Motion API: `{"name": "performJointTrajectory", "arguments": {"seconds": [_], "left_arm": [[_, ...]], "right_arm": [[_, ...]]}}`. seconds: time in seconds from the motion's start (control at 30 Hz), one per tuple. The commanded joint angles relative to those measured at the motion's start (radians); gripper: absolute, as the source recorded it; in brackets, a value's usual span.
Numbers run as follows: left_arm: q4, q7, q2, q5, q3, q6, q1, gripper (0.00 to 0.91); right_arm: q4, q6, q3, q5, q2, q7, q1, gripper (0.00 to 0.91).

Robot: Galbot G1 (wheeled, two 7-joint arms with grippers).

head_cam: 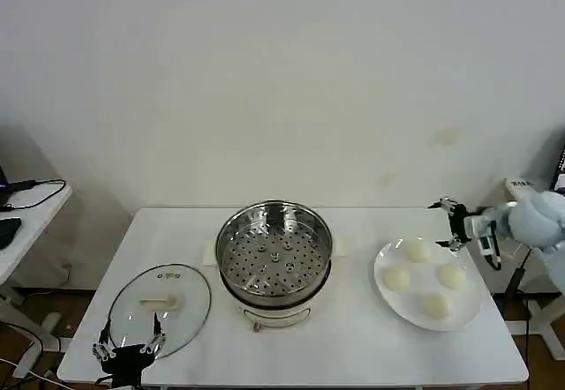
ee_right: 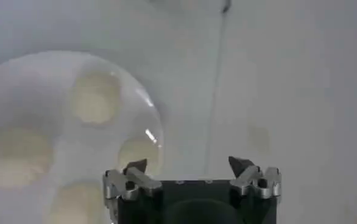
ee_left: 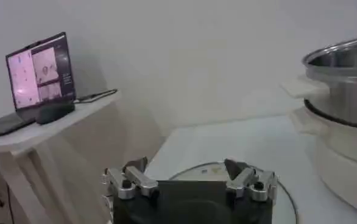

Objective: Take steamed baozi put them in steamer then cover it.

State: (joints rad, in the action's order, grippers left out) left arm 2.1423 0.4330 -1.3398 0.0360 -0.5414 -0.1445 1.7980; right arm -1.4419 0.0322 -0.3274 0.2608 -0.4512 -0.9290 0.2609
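Note:
The steamer (head_cam: 274,258), a shiny steel pot with a perforated tray, stands uncovered at the table's middle; its wall rises in the left wrist view (ee_left: 343,91). Left of it the glass cover (head_cam: 160,309) lies flat, its rim (ee_left: 286,196) just ahead of my left gripper. Several cream-white baozi (head_cam: 418,251) sit on a white plate (head_cam: 388,300) at the right; the right wrist view shows them (ee_right: 93,97) on the plate (ee_right: 44,64). My left gripper (head_cam: 131,337) (ee_left: 187,173) hovers open at the cover's near edge. Open and empty, my right gripper (head_cam: 455,222) (ee_right: 187,167) hangs by the plate's far right rim.
A side table (head_cam: 22,218) with a cable stands off to the left, and it carries a laptop (ee_left: 41,76). The white table (head_cam: 353,355) has bare surface in front of the pot and between pot and plate. A wall closes the back.

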Motion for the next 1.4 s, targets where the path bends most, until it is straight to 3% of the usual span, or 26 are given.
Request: {"name": "performJointTrajectory", "arguments": {"seconds": [0.03,0.57,0.87,1.2,1.4], "left_arm": [[-0.016,0.002,0.002,-0.004,0.007,0.007,-0.01,0.907],[-0.046,-0.001,-0.004,-0.01,0.008,0.018,-0.026,0.907],[-0.064,-0.001,-0.016,-0.016,0.003,0.033,-0.027,0.907],[-0.075,-0.001,-0.021,-0.018,-0.001,0.042,-0.024,0.907],[-0.076,-0.001,-0.024,-0.021,0.002,0.047,-0.019,0.907]], "right_arm": [[0.16,-0.013,-0.454,-0.098,0.01,-0.127,-0.332,0.907],[0.449,-0.025,-0.44,-0.061,-0.215,-0.07,-0.292,0.907],[0.57,-0.008,-0.422,0.009,-0.353,-0.032,-0.274,0.907],[0.608,-0.001,-0.405,0.043,-0.388,-0.027,-0.259,0.907],[0.601,-0.004,-0.399,0.049,-0.38,-0.026,-0.251,0.816]]}}
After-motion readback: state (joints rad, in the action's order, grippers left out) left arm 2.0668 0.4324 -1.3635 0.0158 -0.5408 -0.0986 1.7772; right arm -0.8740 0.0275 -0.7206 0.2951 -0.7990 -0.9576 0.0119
